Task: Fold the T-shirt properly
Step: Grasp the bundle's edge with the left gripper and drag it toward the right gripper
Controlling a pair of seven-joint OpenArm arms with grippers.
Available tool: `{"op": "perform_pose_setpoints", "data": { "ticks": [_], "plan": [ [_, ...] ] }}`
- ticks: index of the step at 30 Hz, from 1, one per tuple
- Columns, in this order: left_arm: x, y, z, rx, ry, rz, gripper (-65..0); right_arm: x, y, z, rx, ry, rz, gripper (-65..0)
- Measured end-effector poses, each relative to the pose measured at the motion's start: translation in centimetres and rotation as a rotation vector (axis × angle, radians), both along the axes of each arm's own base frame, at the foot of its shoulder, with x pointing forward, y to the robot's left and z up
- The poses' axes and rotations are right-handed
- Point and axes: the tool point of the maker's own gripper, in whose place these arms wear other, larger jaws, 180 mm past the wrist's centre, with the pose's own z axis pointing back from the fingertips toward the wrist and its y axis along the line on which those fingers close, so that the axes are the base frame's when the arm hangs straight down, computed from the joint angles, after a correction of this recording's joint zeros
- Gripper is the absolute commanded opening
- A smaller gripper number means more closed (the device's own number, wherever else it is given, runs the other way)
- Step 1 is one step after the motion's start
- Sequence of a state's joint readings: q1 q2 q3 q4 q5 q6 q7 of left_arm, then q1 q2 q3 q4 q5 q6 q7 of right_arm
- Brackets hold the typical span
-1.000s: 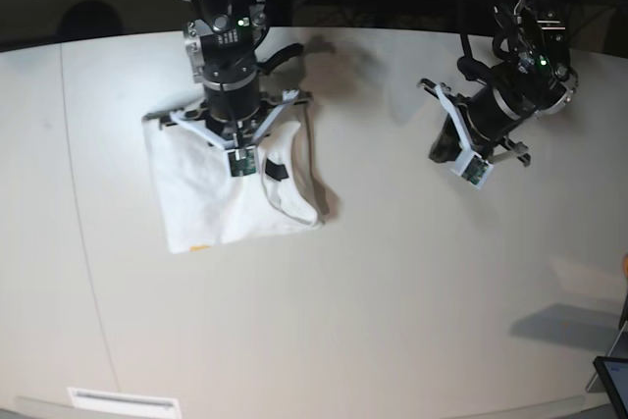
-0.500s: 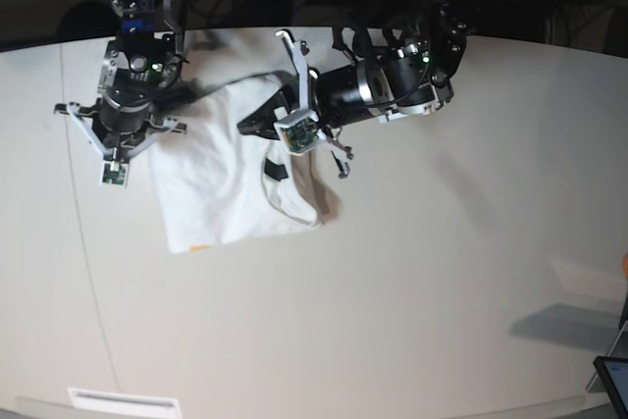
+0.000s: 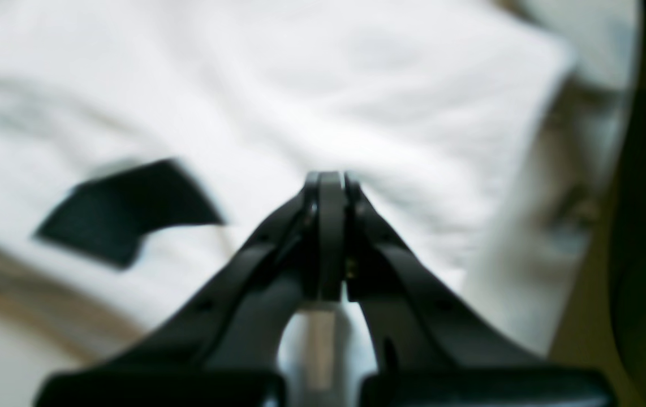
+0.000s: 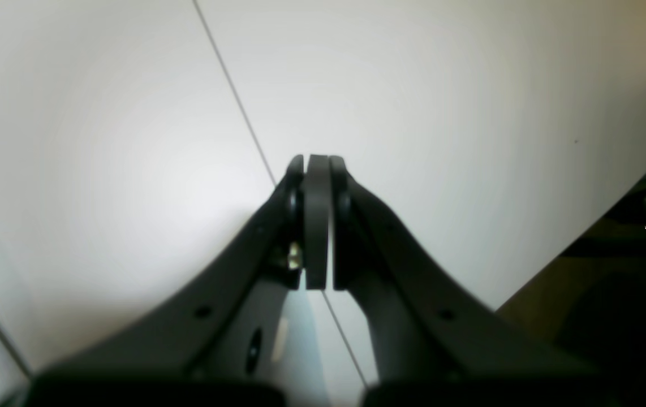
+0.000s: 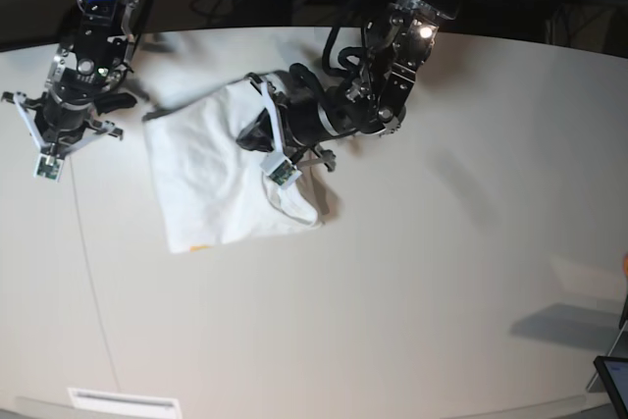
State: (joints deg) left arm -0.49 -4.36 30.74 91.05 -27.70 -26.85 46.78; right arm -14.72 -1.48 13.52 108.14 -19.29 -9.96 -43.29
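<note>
Two tools show, both with jaws pressed together and holding nothing. The T-shirt [image 5: 221,179] lies folded, white side up, on the pale surface [image 5: 412,291], left of centre. The left tool [image 5: 257,134] hangs low over its right part, by the black tag [image 3: 125,209]. Far left, the right tool [image 5: 61,139] hovers above bare surface, near a thin seam [image 4: 238,102].

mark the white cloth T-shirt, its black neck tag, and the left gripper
white cloth T-shirt [image 5: 206,188]: base view, flat folded panel.
black neck tag [image 3: 125,209]: left wrist view, tag's middle.
left gripper [image 3: 331,178]: left wrist view, shut fingertips.
</note>
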Motion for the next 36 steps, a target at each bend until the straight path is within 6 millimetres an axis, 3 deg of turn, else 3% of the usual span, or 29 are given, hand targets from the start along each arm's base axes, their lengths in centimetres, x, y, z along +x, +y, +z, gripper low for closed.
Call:
{"op": "perform_pose_setpoints", "data": {
  "ticks": [7,12,20,23,28,33,36],
  "plan": [
    [2.0,3.2,-0.4,0.07,-0.028,0.031,-65.0,0.4,0.4,-0.2,-0.008,0.026,0.084,-65.0],
    [3.5,5.1,-1.8,0.103,-0.002,0.052,-65.0,0.0,-0.2,-0.4,-0.011,0.047,0.09,-65.0],
    [8.4,6.7,-2.3,0.159,-0.012,0.09,-65.0,-0.7,-0.2,-0.7,-0.012,0.064,0.095,-65.0],
    [11.1,7.7,-2.6,0.253,-0.066,0.099,-65.0,-0.7,-0.1,0.2,-0.045,0.018,0.125,-65.0],
    [14.7,6.5,-2.6,0.403,-0.142,0.076,-65.0,-1.4,0.3,-0.1,-0.053,0.023,0.149,-65.0],
    [16.9,3.4,-2.7,0.428,-0.195,-0.011,-65.0,-1.3,0.3,0.0,-0.055,0.017,0.152,-65.0],
    [17.6,0.5,-2.8,0.466,-0.249,-0.082,-65.0,-1.4,0.3,-0.2,-0.055,0.024,0.151,-65.0]
  ]
}}
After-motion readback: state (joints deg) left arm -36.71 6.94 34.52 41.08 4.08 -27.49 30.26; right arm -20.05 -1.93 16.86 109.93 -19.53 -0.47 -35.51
